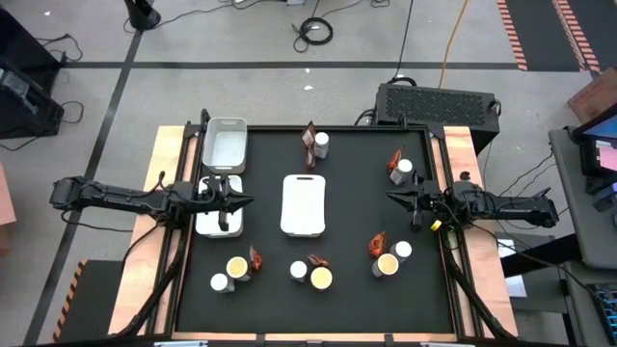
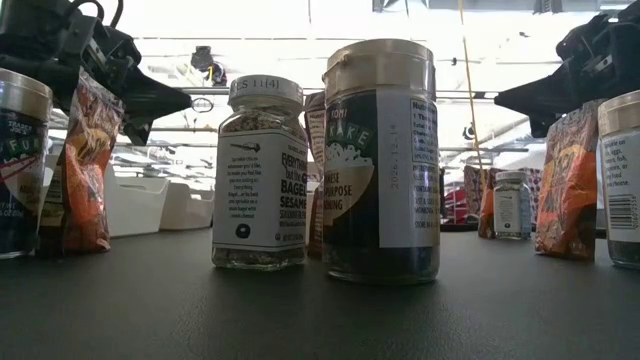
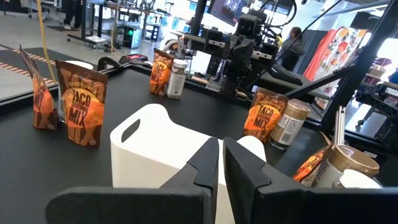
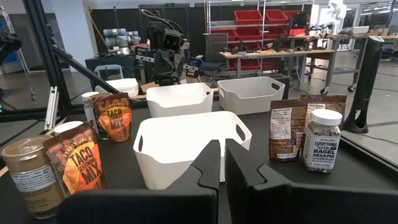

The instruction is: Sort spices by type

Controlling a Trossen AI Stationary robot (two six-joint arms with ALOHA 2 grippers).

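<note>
crinkly packets [image 3: 83, 102], glossy rectangular trays [image 1: 303, 203]

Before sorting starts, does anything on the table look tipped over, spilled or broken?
Nothing stands out. The jars, tubs and taco packets stand upright in mixed clusters, and the white trays sit level.
</note>
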